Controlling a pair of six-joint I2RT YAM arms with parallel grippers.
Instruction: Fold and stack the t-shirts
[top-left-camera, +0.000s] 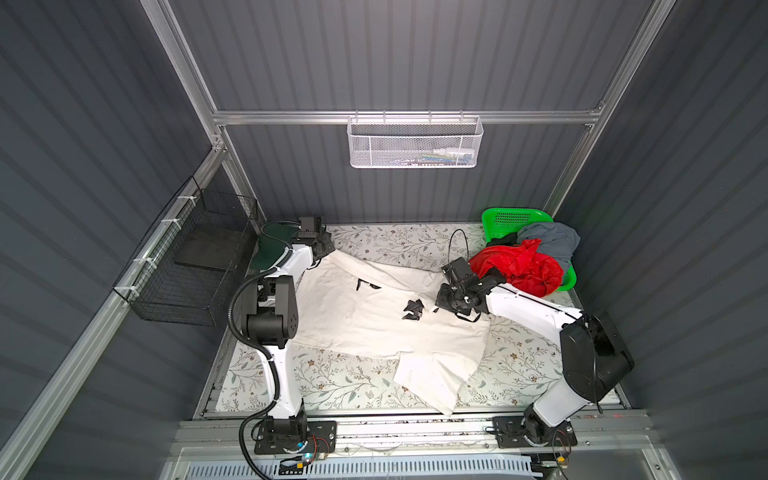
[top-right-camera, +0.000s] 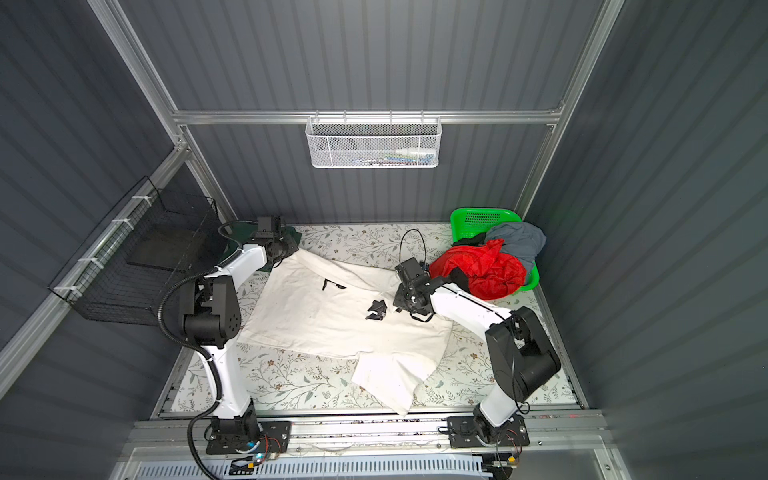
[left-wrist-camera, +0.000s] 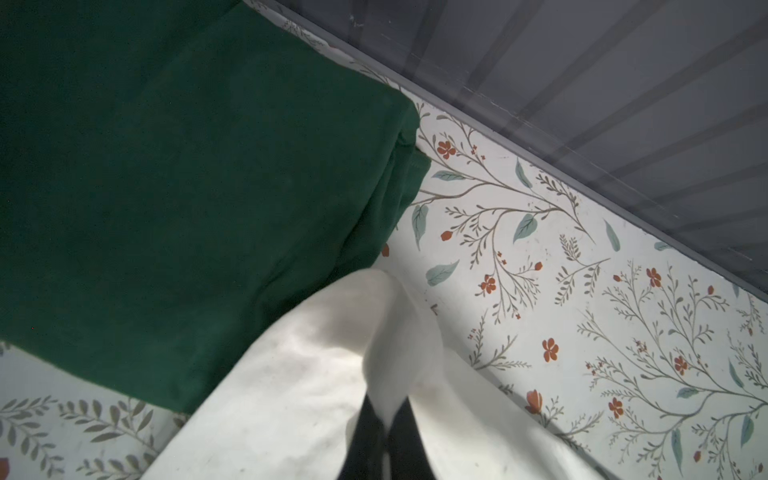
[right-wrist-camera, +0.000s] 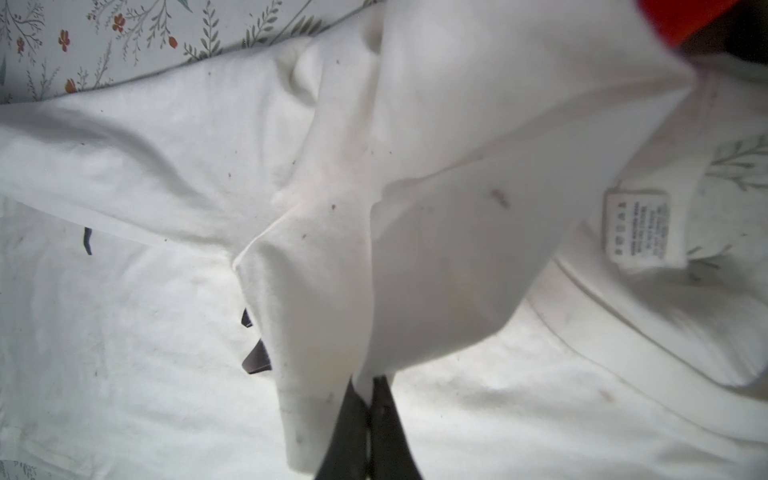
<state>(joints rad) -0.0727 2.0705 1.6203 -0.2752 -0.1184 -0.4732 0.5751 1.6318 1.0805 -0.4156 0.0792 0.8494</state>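
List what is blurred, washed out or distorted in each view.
Right wrist view: the off-white t-shirt is soft at its raised fold, the red t-shirt a blur, the care label unreadable. Left wrist view: table print crisp, the fingers dark and soft. Both top views: wide-angle, frame posts splay outward.

There are five shirts: one white shirt (top-left-camera: 353, 316), one dark green shirt (left-wrist-camera: 187, 187), one red shirt (top-left-camera: 519, 266), one grey-blue shirt (top-left-camera: 552, 241) and maybe one black shirt (top-left-camera: 505, 240), mostly hidden. Three baskets: one green basket (top-left-camera: 511, 218), one white wire basket (top-left-camera: 415, 143), one black wire basket (top-left-camera: 191, 266). Two robot arms: a left arm (top-left-camera: 286, 374) and a right arm (top-left-camera: 536, 309)
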